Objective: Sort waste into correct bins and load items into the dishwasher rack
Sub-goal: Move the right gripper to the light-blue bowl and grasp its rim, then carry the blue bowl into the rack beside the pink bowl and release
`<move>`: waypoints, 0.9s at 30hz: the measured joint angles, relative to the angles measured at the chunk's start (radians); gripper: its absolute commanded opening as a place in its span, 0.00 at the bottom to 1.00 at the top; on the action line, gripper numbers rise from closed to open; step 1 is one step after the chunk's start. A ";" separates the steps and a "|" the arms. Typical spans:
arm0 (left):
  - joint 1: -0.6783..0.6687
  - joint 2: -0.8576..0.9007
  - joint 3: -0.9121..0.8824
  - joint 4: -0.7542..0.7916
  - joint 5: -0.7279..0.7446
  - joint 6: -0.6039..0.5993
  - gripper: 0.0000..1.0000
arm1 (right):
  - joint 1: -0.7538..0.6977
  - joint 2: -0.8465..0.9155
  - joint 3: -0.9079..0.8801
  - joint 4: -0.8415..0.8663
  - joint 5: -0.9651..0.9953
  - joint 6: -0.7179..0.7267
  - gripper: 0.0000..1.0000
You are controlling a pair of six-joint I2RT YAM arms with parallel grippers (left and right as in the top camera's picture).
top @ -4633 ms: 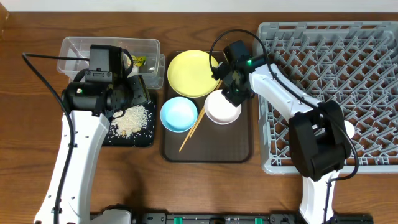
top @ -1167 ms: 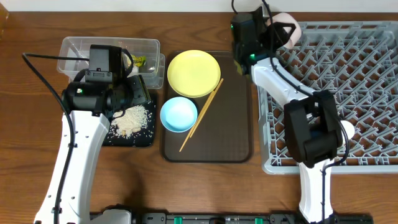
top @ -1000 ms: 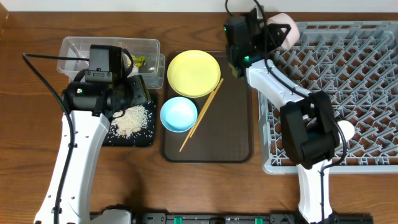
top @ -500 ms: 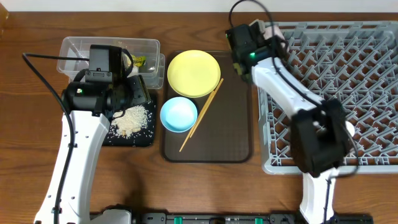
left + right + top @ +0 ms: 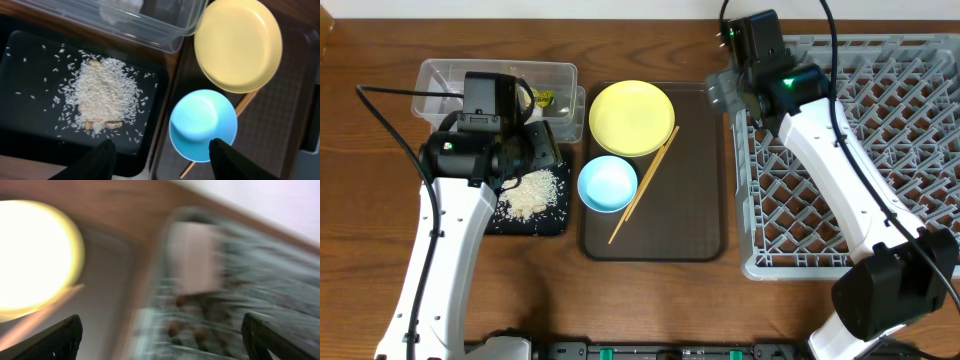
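Note:
My right gripper [image 5: 725, 95] hangs over the far-left corner of the grey dishwasher rack [image 5: 880, 150], jaws wide open [image 5: 172, 332] and empty. The blurred right wrist view shows a white bowl [image 5: 195, 257] standing in the rack just ahead of the fingers. The yellow plate [image 5: 631, 118], light-blue bowl [image 5: 608, 184] and chopsticks [image 5: 645, 183] lie on the dark-brown serving tray [image 5: 690, 220]. My left gripper [image 5: 162, 162] is open and empty above the seam between the black tray [image 5: 552, 222] and the serving tray. Rice [image 5: 102, 95] lies heaped in the black tray.
The clear tub [image 5: 450, 85] stands at the back left with a snack wrapper [image 5: 542, 98] and something white inside. My left arm reaches over the black tray. My right arm crosses the rack's left half diagonally.
My right gripper carried the white bowl off the serving tray to the rack's left corner, opened and let it go, then swung right. The left arm has not moved.

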 measured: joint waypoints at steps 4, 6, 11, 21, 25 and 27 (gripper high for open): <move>0.011 0.000 0.000 -0.041 -0.075 -0.033 0.64 | 0.019 0.012 0.000 -0.019 -0.266 0.004 0.99; 0.040 0.000 0.000 -0.061 -0.109 -0.059 0.64 | 0.047 0.024 0.000 -0.028 -0.373 0.008 0.99; 0.182 0.000 0.000 -0.090 -0.140 -0.108 0.64 | 0.125 0.080 0.000 -0.036 -0.490 0.038 0.76; 0.328 0.000 0.000 -0.097 -0.108 -0.130 0.64 | 0.248 0.259 0.000 -0.063 -0.465 0.166 0.52; 0.327 0.000 0.000 -0.097 -0.095 -0.130 0.64 | 0.271 0.312 0.000 -0.064 -0.441 0.200 0.46; 0.327 0.000 0.000 -0.097 -0.091 -0.130 0.64 | 0.278 0.336 0.000 -0.065 -0.429 0.217 0.43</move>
